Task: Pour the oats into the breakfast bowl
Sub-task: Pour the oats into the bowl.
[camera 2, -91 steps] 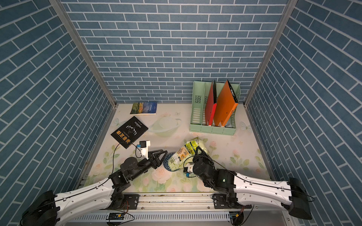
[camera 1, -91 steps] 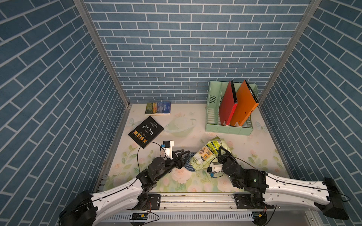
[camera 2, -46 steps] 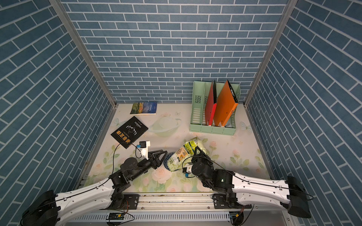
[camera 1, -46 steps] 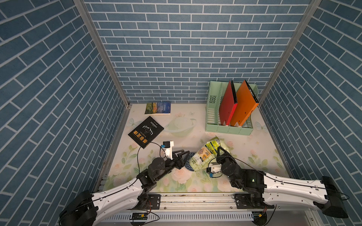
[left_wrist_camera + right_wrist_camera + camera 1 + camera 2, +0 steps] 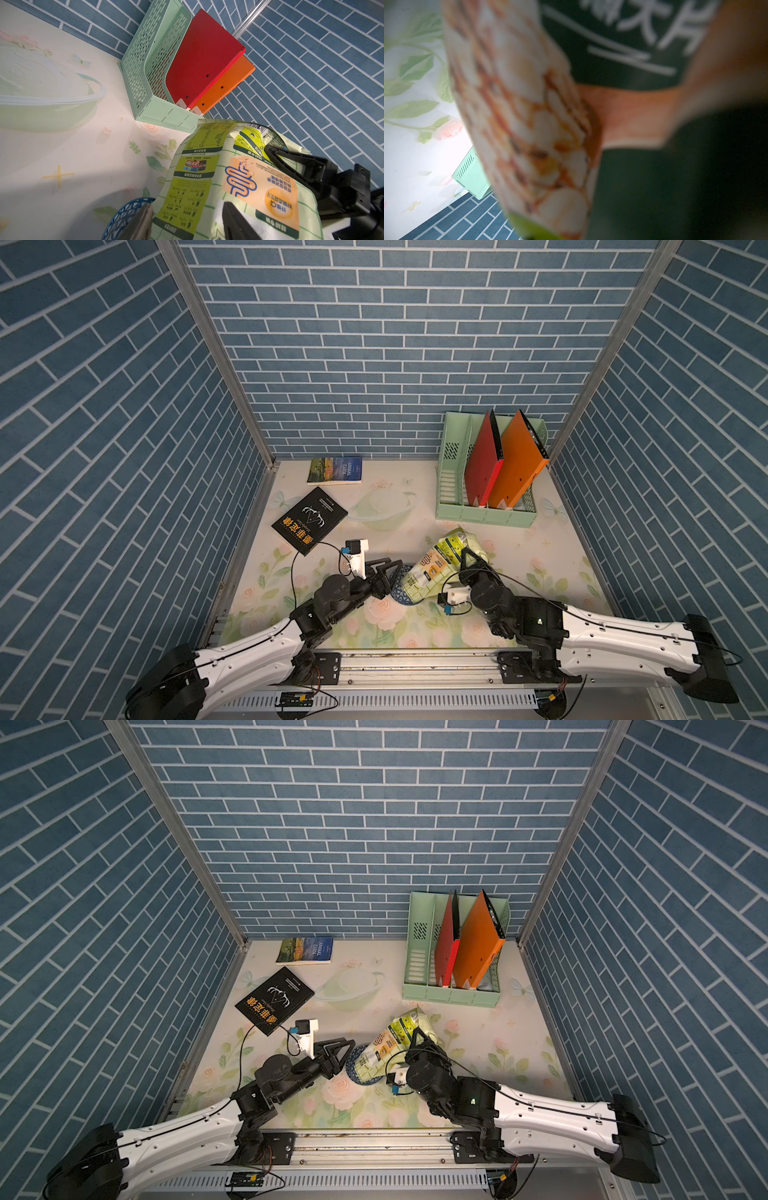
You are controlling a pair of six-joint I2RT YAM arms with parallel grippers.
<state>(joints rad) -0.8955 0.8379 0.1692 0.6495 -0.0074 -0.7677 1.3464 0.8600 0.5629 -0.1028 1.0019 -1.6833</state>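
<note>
We judge crinkly green oat bag point(image 5: 436, 568) soft, slippery. Right claw point(image 5: 471, 562) clamped near base, 2 o'clock of blue-patterned ceramic bowl point(image 5: 400, 595). Left claw point(image 5: 395, 577) open, empty.

Stereo pair high overhead, wrist cameras close on bag point(image 5: 207, 166)

Saw walls point(image 5: 374, 344) of blue brick with pale mortar lines. Found the desk point(image 5: 552, 543) cream, printed with pink roses and green leaves. Noted an oat bag point(image 5: 440, 568) in pale green with a green grid, yellow-green panels and an orange label. Its other face, in the right wrist view, was dark green with white lettering above beige flakes. Picked out a breakfast bowl point(image 5: 400, 596) in blue-and-white lattice. Noted a mint-green file rack point(image 5: 453, 472), a red folder point(image 5: 482, 464), an orange folder point(image 5: 517, 464), and a black book point(image 5: 309, 519) lettered in orange.
</note>
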